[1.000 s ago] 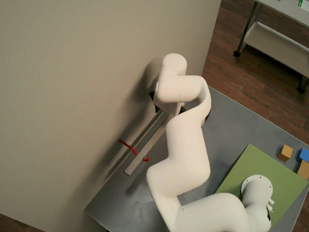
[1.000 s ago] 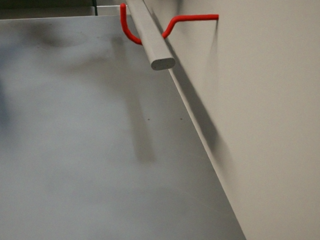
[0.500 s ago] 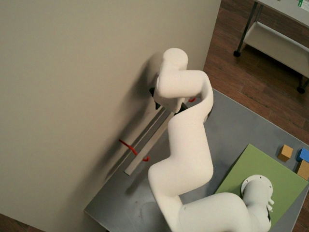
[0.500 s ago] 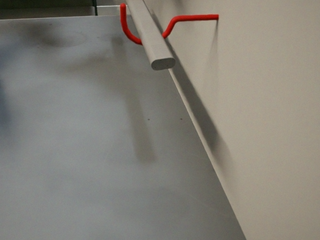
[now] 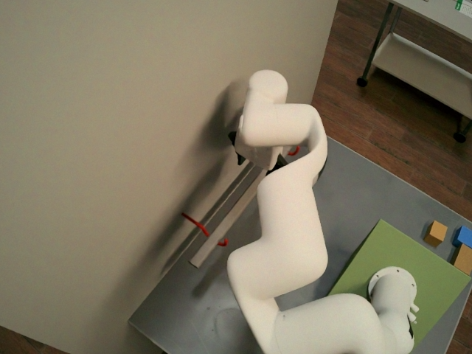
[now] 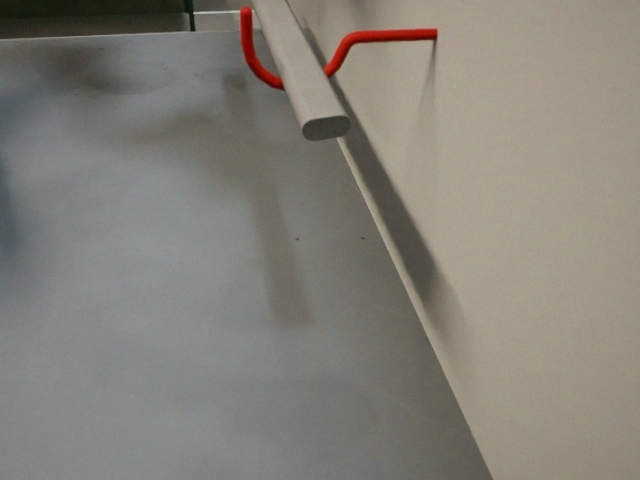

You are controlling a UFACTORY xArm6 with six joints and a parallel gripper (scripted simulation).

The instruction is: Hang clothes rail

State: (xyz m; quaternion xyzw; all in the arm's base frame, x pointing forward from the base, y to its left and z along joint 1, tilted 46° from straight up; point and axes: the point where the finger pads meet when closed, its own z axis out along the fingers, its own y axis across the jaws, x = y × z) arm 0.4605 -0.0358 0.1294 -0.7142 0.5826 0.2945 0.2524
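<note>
Grey and flat-sided, the clothes rail [image 5: 225, 220] lies cradled in the near red hook [image 5: 201, 227] on the beige wall [image 5: 114, 133], and in the exterior view we see its rounded end [image 6: 325, 127] jutting past that hook [image 6: 258, 67], clear of the grey table [image 6: 155, 284]. Our gripper [image 5: 256, 156] sits over the rail's far stretch, mostly hidden under the white wrist [image 5: 262, 122]; its black fingers [image 5: 240, 158] stand wide apart and grip nothing, one on the wall side of the rail, the other towards the far red hook [image 5: 293, 151], which peeks out just beyond them. Well behind the fingers, by the arm's base, lie a green mat [image 5: 400, 255] and coloured blocks [image 5: 435, 233]
</note>
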